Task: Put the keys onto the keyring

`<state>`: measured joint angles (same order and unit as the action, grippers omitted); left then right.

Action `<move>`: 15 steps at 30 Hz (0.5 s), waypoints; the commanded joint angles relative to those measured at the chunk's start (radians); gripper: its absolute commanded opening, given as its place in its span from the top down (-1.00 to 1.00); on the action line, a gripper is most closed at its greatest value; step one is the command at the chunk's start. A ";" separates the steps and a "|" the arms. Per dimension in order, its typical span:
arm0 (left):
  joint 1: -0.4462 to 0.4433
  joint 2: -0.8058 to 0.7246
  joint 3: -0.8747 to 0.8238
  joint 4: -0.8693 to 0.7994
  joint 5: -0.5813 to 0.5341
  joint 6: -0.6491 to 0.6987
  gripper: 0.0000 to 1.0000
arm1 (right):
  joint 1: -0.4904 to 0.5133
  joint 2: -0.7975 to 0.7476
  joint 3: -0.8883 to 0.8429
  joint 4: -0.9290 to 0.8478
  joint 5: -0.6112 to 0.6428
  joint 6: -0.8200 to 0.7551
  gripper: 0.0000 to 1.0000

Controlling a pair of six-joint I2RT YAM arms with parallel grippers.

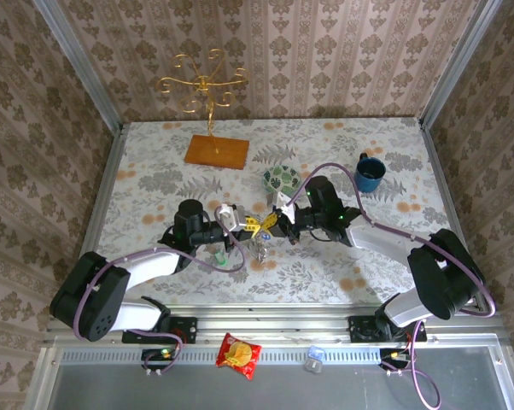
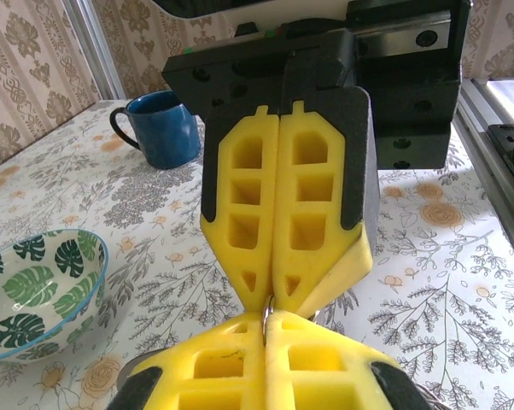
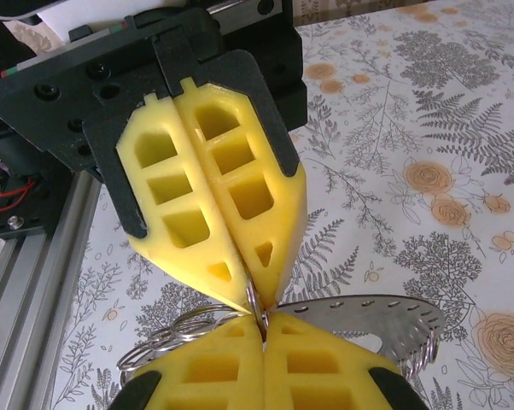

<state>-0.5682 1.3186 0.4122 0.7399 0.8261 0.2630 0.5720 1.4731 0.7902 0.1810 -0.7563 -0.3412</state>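
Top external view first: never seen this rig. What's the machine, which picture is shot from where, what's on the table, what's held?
It is two robot arms bolted at the table's near edge. The top view looks down on them: the left gripper and the right gripper meet tip to tip mid-table.

The other two pictures come from a camera on each wrist. The yellow fingers at the bottom of each are that arm's own, and the pair above belongs to the other arm.

On the table are a leaf-patterned bowl, a blue mug and a gold wire stand on a wooden base. A snack packet lies on the frame in front.

Both grippers are shut, pinching a thin metal ring between them, with more wire loops beside it.
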 commanded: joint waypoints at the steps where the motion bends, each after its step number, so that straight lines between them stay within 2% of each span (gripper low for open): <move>1: 0.007 -0.008 -0.001 0.008 -0.002 0.001 0.80 | 0.005 -0.005 0.052 -0.053 -0.008 -0.045 1.00; 4: 0.002 -0.048 0.030 -0.157 -0.022 0.086 0.64 | 0.005 -0.013 0.090 -0.166 0.013 -0.110 1.00; 7: -0.006 -0.072 0.062 -0.296 -0.045 0.172 0.60 | 0.006 -0.009 0.132 -0.263 0.027 -0.169 1.00; 11: -0.012 -0.079 0.091 -0.391 -0.070 0.230 0.60 | 0.020 0.003 0.178 -0.374 0.054 -0.241 1.00; 15: -0.012 -0.070 0.112 -0.408 -0.065 0.245 0.60 | 0.038 0.014 0.219 -0.443 0.081 -0.286 1.00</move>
<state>-0.5762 1.2545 0.4931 0.4011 0.7620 0.4530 0.5961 1.4731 0.9607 -0.1673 -0.6983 -0.5560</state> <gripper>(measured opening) 0.200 0.053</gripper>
